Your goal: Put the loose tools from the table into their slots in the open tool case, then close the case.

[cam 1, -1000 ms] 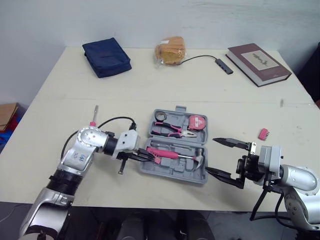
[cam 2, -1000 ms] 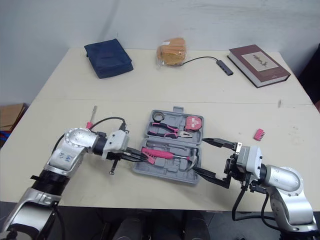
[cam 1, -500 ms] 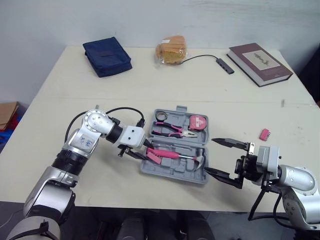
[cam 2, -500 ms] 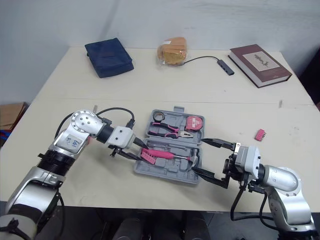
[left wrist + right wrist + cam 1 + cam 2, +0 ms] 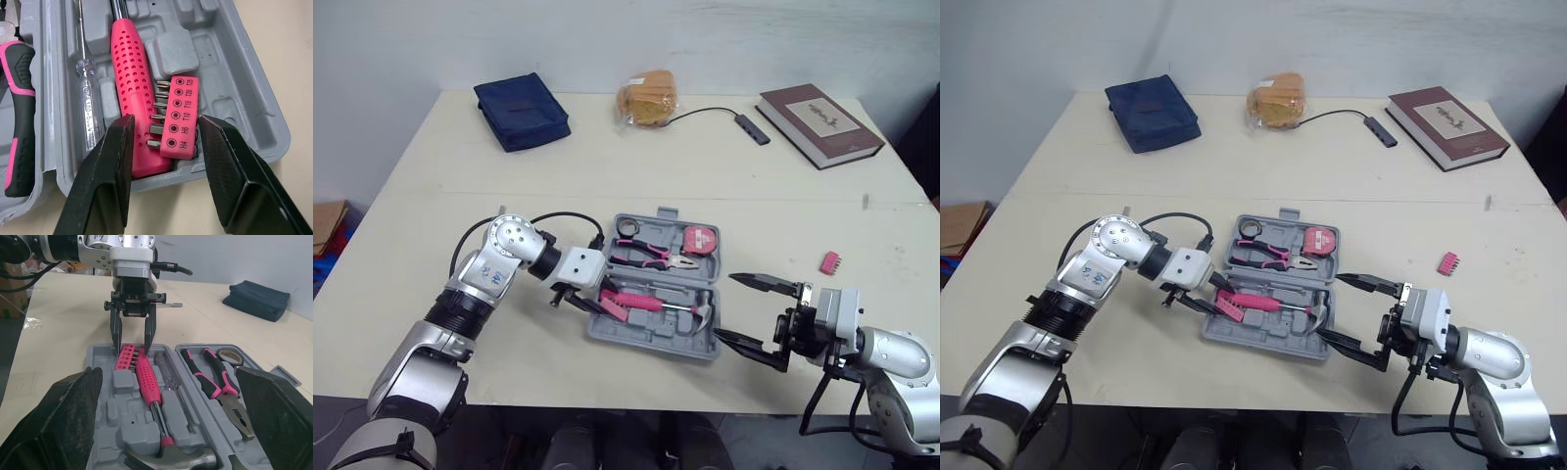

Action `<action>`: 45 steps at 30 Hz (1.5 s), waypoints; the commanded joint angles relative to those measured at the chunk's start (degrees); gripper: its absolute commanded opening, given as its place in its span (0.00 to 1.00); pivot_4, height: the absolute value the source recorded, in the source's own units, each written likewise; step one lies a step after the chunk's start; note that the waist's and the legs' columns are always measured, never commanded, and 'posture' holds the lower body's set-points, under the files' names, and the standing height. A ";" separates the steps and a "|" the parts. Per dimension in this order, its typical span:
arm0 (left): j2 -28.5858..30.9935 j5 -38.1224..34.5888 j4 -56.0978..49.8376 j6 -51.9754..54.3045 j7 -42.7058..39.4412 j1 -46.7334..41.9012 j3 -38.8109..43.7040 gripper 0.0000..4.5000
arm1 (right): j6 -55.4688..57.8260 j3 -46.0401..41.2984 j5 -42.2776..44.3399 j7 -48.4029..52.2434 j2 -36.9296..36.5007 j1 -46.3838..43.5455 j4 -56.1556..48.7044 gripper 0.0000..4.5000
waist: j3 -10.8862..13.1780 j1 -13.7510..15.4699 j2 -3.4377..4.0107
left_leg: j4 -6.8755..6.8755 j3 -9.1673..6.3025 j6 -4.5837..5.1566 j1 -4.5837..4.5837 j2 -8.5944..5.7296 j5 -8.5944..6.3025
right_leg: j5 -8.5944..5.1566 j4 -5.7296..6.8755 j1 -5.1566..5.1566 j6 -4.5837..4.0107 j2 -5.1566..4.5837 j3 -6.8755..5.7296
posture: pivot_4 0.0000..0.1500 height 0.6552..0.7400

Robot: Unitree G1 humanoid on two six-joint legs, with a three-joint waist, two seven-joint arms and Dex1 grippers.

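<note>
The grey tool case [image 5: 690,343] lies open at the table's middle front. It holds pliers [image 5: 651,257], a tape measure [image 5: 699,240], a hammer [image 5: 701,311] and a clear-handled screwdriver [image 5: 129,78]. A pink bit holder [image 5: 179,117] rests at the case's left end, against the hammer handle. My left gripper [image 5: 597,300] is open there, its fingers [image 5: 116,333] straddling the bit holder and handle. A second pink bit holder [image 5: 829,261] lies loose on the table to the right. My right gripper [image 5: 729,307] stands wide open just off the case's right front corner.
Along the far edge lie a navy pouch [image 5: 522,113], a bagged bread roll [image 5: 646,98], a cabled hub [image 5: 750,128] and a brown book [image 5: 819,124]. A thin tool shaft [image 5: 170,305] lies on the table behind my left gripper.
My left gripper has moved right from the table beside the case onto the case's left end, where the pink bit holder rests. The right gripper has stayed put.
</note>
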 commanded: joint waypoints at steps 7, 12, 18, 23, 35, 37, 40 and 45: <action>1.89 1.89 -3.00 1.09 -0.08 2.30 -1.07 0.14 | -0.79 -1.41 0.66 0.00 -0.25 -0.32 -1.64 1.00 | 0.00 -0.04 0.00 | 0.00 0.00 0.00 0.00 0.01 0.00 | 0.00 0.02 0.00 0.00 0.00 0.01 | 1.00 1.00; 1.57 -1.42 -6.84 5.83 0.44 2.38 1.22 0.14 | -0.75 -1.36 0.68 0.18 -0.32 -0.62 -1.45 1.00 | 0.00 -0.01 0.00 | 0.00 0.00 0.00 0.00 0.01 0.00 | 0.00 0.01 0.00 0.00 0.00 0.00 | 1.00 1.00; 4.38 -2.61 -16.10 16.44 1.73 4.19 2.56 0.14 | -0.73 -1.57 0.71 0.29 -0.43 -0.22 -1.62 1.00 | 0.01 0.07 -0.01 | 0.02 -0.04 0.00 -0.08 0.00 0.00 | 0.00 0.12 -0.02 0.00 0.00 -0.03 | 1.00 1.00; 6.65 0.44 -23.29 21.97 5.16 7.75 0.88 0.14 | -0.80 -1.17 0.57 0.41 -0.22 -0.44 -1.33 1.00 | 0.00 0.00 0.00 | 0.02 -0.04 0.00 -0.07 0.01 0.00 | 0.00 0.12 -0.02 0.00 0.01 0.00 | 1.00 1.00; 3.99 2.32 -23.74 28.69 11.67 7.58 -0.61 0.14 | -0.67 -0.93 0.54 0.53 -0.14 -0.76 -1.36 1.00 | 0.00 0.21 0.00 | 0.05 -0.06 0.02 -0.06 -0.03 0.02 | 0.00 0.04 0.00 0.01 -0.05 0.01 | 1.00 1.00; 3.86 2.30 -23.69 28.77 11.66 7.42 -0.92 0.14 | -0.67 -0.92 0.52 0.53 -0.13 -0.76 -1.33 1.00 | 0.00 0.22 0.00 | 0.05 -0.06 0.02 -0.06 -0.03 0.02 | 0.00 0.04 -0.01 0.01 -0.05 0.01 | 1.00 1.00; 3.08 1.95 -24.20 29.59 11.68 7.65 -1.79 0.14 | -0.76 -0.70 0.39 0.39 0.11 -0.73 -1.39 1.00 | 0.00 0.25 0.00 | 0.05 -0.07 0.02 -0.07 -0.04 0.02 | 0.00 0.04 0.00 0.01 -0.05 0.00 | 1.00 1.00; 3.78 2.41 -25.47 30.28 12.53 8.08 -1.48 0.43 | -0.76 -0.81 0.46 0.34 0.09 -0.22 -1.71 1.00 | 0.00 0.27 0.00 | 0.06 -0.07 0.03 -0.06 -0.05 0.02 | 0.00 0.06 0.00 0.01 -0.06 0.00 | 1.00 1.00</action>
